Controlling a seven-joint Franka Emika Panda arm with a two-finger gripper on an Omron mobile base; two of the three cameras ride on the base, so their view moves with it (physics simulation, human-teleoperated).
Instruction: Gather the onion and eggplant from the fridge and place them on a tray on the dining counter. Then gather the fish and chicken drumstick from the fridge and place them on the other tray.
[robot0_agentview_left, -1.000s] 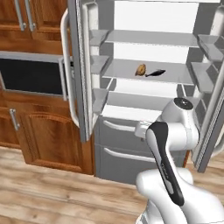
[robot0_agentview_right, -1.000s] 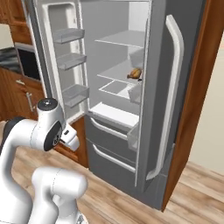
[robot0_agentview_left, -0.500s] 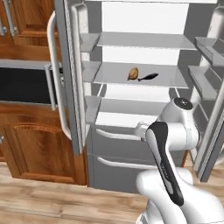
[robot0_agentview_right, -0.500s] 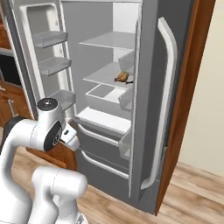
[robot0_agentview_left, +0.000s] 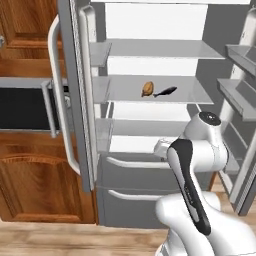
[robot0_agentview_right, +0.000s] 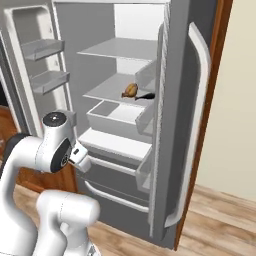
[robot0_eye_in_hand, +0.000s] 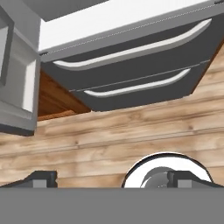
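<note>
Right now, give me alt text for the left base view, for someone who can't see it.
An open fridge with an onion and a dark fish side by side on its middle shelf. The white arm rises in front of the drawers; wooden cabinets stand at left.

The fridge (robot0_agentview_left: 150, 100) stands open, with both doors swung wide. Its middle shelf (robot0_agentview_left: 180, 92) holds two things: a brown onion (robot0_agentview_left: 147, 88) and, just to its right, a dark fish (robot0_agentview_left: 165, 92). They lie close together near the middle of the shelf.
</note>
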